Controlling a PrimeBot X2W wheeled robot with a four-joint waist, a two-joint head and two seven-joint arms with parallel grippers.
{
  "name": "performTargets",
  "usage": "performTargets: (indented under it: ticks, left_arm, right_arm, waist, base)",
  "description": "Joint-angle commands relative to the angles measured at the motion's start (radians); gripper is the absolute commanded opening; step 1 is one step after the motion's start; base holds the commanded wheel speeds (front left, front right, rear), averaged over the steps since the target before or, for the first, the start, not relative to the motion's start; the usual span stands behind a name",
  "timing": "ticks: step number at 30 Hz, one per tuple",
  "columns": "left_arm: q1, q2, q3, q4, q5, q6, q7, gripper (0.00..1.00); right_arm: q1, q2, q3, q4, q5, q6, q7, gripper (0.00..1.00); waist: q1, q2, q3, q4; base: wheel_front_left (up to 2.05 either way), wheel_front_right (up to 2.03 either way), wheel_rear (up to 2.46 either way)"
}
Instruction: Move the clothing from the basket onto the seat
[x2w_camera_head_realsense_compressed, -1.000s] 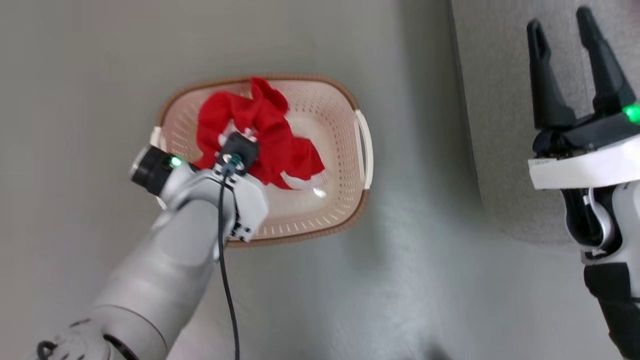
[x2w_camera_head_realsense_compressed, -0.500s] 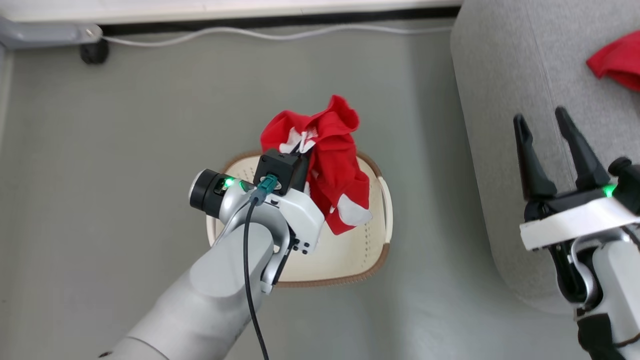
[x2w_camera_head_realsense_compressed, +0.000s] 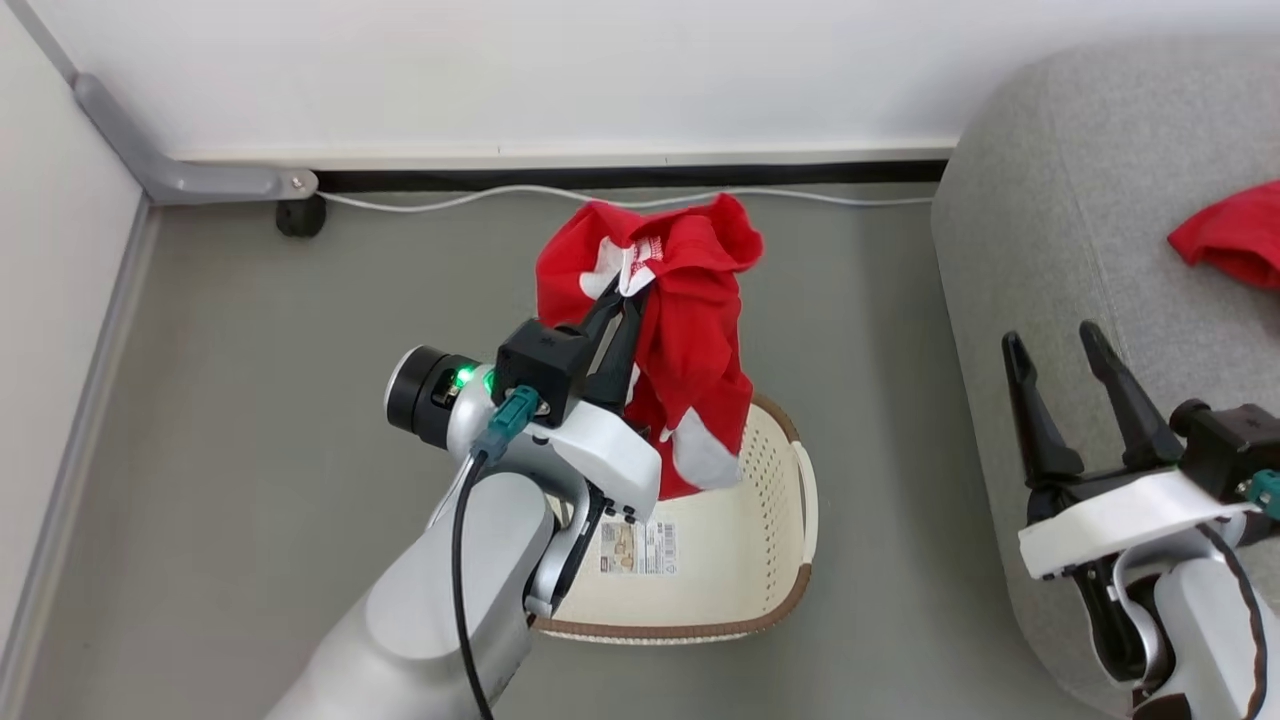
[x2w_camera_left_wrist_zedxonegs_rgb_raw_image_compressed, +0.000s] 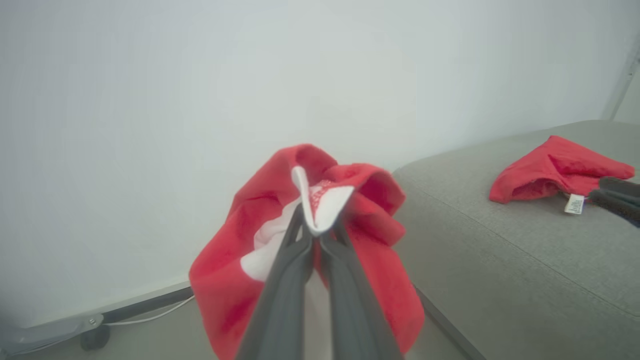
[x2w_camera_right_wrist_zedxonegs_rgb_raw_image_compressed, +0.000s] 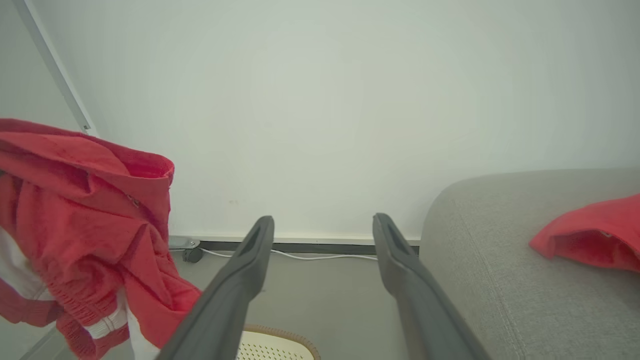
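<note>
The left gripper (x2w_camera_head_realsense_compressed: 625, 300) is clenched on a bright red garment (x2w_camera_head_realsense_compressed: 690, 330) with white panels, bunched above the oval cream-white perforated plastic basket (x2w_camera_head_realsense_compressed: 760, 470), whose bottom sticker (x2w_camera_head_realsense_compressed: 637, 548) is exposed. A second red garment (x2w_camera_head_realsense_compressed: 1225, 240) is laid on the grey woven sofa (x2w_camera_head_realsense_compressed: 1080, 200). The right gripper (x2w_camera_head_realsense_compressed: 1050, 340) is held spread.

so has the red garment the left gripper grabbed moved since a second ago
Yes. The red garment lay inside the basket then; now it hangs from the left gripper, raised over the basket's far side.
</note>
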Motion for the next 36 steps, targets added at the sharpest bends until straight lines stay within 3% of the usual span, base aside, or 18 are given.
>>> performTargets:
  ticks: [1,14,25,36]
  left_arm:
    - [0.003,0.015,0.048,-0.044,0.017,-0.008,-0.009,0.0]
    - [0.11,0.008,0.171,-0.206,0.068,-0.109,-0.009,0.0]
    - [0.118,0.004,0.196,-0.257,0.097,-0.132,-0.009,0.0]
    - [0.103,0.0,0.198,-0.262,0.104,-0.138,-0.009,0.0]
  right_arm:
    - [0.011,-0.003,0.012,-0.016,-0.013,0.003,-0.006,1.0]
    - [0.07,0.027,0.007,0.018,-0.033,0.003,-0.006,1.0]
    - [0.067,0.037,0.03,0.006,-0.025,0.003,-0.006,1.0]
    - [-0.063,-0.086,0.332,-0.118,0.098,0.003,-0.006,1.0]
  waist:
    - [0.0,0.0,-0.016,0.007]
    - [0.0,0.0,-0.096,0.025]
    - [0.0,0.0,-0.098,0.031]
    - [0.0,0.0,-0.075,0.033]
  base:
    - [0.0,0.0,0.0]
    - [0.0,0.0,0.0]
    - [0.0,0.0,0.0]
    - [0.0,0.0,0.0]
